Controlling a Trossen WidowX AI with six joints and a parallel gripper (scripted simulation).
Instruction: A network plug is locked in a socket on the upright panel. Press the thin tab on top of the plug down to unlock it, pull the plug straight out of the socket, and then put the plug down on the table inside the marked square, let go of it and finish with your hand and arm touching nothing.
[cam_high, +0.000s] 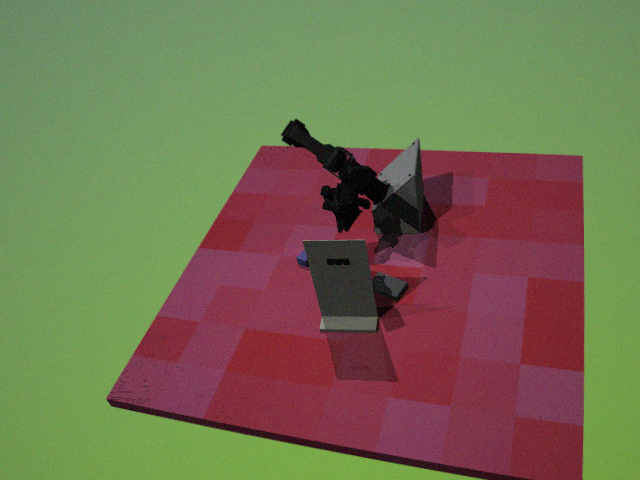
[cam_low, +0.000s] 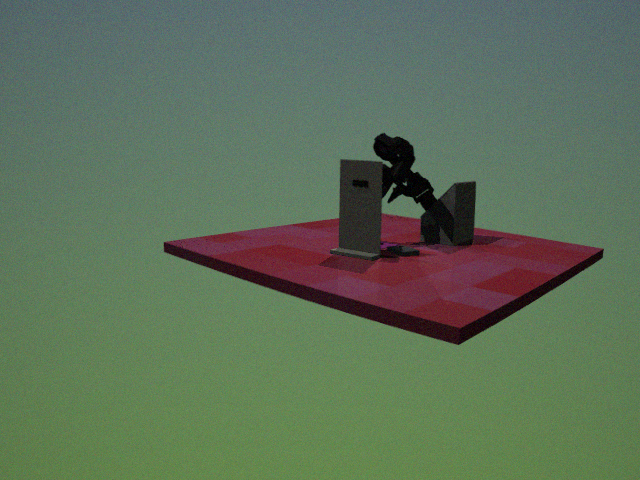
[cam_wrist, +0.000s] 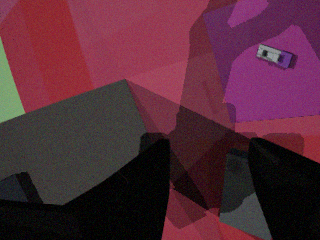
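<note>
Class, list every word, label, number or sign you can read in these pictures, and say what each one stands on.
None can be read.
The dark mark high on the upright panel is a slot, too blurred to show any lettering.
The small plug shows no legible marking.

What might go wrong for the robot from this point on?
1. The tool, open and holding nothing, hangs close behind the upright panel. A careless swing might bump the panel, and the arm must end touching nothing.
2. The small plug lies inside the purple marked square. A low pass might nudge it out.
3. A dark flat block sits on the table beside the panel, one more thing the arm might brush.
</note>
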